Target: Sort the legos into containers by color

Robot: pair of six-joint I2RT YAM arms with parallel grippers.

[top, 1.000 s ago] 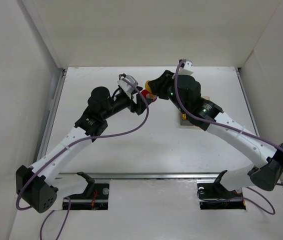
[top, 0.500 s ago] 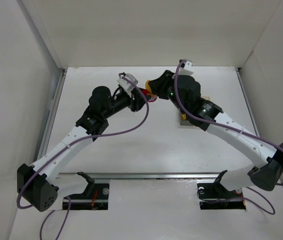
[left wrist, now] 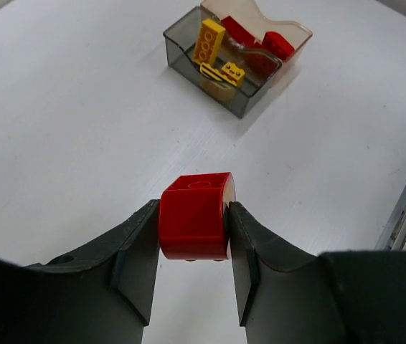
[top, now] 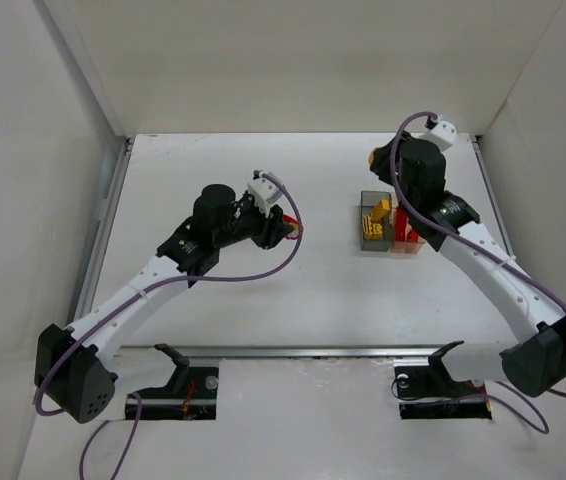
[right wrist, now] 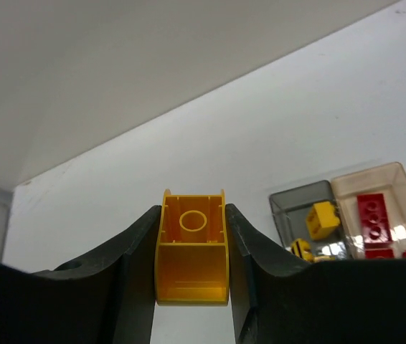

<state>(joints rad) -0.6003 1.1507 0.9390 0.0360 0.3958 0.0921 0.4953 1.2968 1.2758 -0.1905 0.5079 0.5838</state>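
Observation:
My left gripper (top: 288, 228) is shut on a red lego (left wrist: 194, 226) and holds it above the table, left of the containers. My right gripper (top: 376, 158) is shut on a yellow lego (right wrist: 191, 247), hollow underside toward the camera, behind the containers. The dark grey container (top: 365, 232) holds yellow legos (top: 378, 212). The clear tan container (top: 415, 246) joined to its right holds red legos (top: 406, 232). Both show in the left wrist view, dark grey (left wrist: 203, 79) and clear (left wrist: 300, 32), and in the right wrist view, dark grey (right wrist: 285, 208) and clear (right wrist: 404, 193).
White walls enclose the table at the back (top: 303, 60), left and right. A metal rail (top: 313, 350) runs along the near edge by the arm bases. Purple cables loop off both arms.
The grippers were together at the table's back middle. Now the left has drawn back with the red lego and the right has swung right with the yellow one, uncovering the containers.

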